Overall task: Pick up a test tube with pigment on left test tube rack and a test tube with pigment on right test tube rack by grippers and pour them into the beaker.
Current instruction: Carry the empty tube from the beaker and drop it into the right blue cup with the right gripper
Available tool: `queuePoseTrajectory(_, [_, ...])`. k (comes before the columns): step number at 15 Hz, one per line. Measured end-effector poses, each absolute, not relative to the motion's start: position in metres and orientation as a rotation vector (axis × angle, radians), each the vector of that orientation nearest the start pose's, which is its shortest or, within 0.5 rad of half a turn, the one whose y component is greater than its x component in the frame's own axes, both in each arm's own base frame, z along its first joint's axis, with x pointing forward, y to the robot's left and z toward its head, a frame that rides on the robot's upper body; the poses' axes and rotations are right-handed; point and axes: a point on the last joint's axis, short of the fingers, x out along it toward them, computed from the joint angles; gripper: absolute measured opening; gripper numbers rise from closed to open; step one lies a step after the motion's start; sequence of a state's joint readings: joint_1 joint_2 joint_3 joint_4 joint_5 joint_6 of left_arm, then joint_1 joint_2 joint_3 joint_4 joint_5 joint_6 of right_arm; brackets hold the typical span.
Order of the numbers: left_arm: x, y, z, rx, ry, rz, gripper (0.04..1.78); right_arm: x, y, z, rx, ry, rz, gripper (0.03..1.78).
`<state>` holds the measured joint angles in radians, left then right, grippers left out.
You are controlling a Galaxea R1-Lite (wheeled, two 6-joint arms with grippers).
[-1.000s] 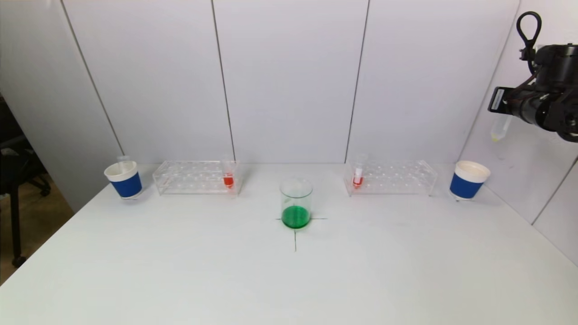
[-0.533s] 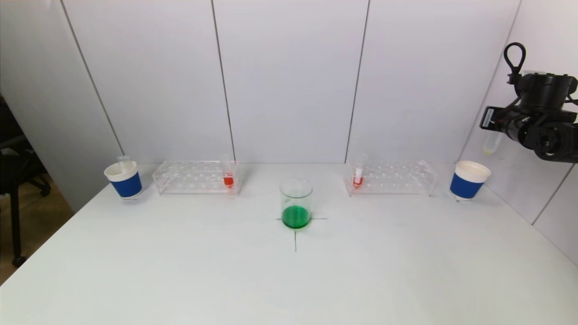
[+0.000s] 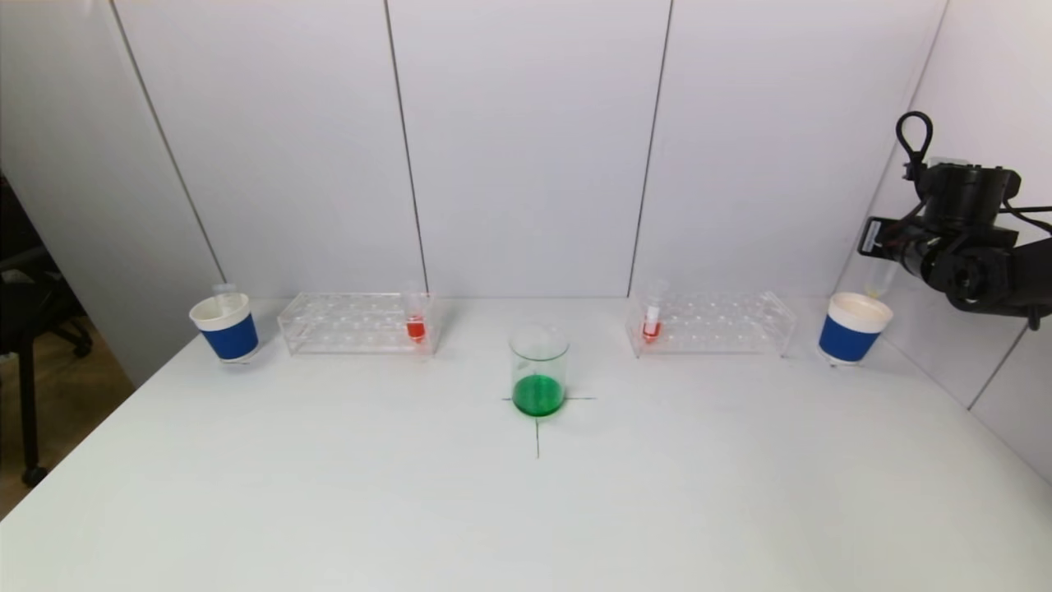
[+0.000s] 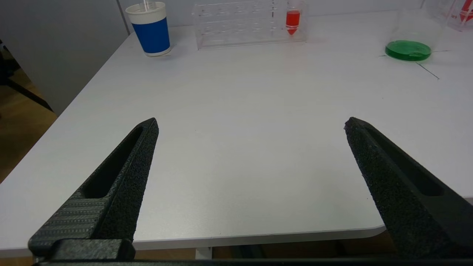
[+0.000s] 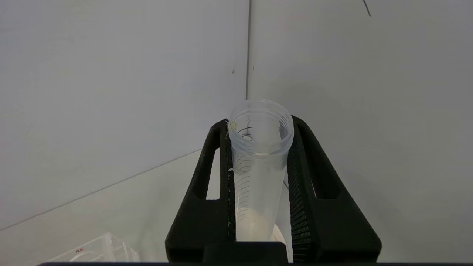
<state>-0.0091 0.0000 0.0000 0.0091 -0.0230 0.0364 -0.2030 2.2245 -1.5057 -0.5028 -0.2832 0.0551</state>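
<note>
My right gripper [image 3: 876, 240] is shut on a clear, empty-looking test tube [image 3: 881, 278], held upright just above the right blue cup [image 3: 853, 328]; the right wrist view shows the tube [image 5: 258, 173] clamped between both fingers [image 5: 221, 166]. The beaker [image 3: 539, 370] with green liquid stands at the table's centre. A red-filled tube [image 3: 416, 322] stands in the left rack [image 3: 357, 323], another red-filled tube [image 3: 652, 321] in the right rack [image 3: 711, 323]. My left gripper [image 4: 251, 123] is open and empty over the table's near left edge, out of the head view.
A left blue cup [image 3: 225, 327] with a tube in it stands left of the left rack. White wall panels close off the back and right side. A black cross mark [image 3: 538, 427] lies under the beaker. The left wrist view shows the left rack [image 4: 236, 22] and the beaker [image 4: 410, 40] far off.
My right gripper has come down and a little left with the empty tube, from high at the right edge to just above the right blue cup. Nothing else moved.
</note>
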Motion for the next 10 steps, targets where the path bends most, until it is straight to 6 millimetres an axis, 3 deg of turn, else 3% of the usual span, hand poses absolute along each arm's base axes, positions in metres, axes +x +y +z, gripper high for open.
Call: queuePoseTrajectory(10, [-0.023, 0.0, 0.075, 0.036, 0.009, -0.032, 1.76, 0.452, -0.096, 0.13, 0.042, 0.257, -0.484, 0.47])
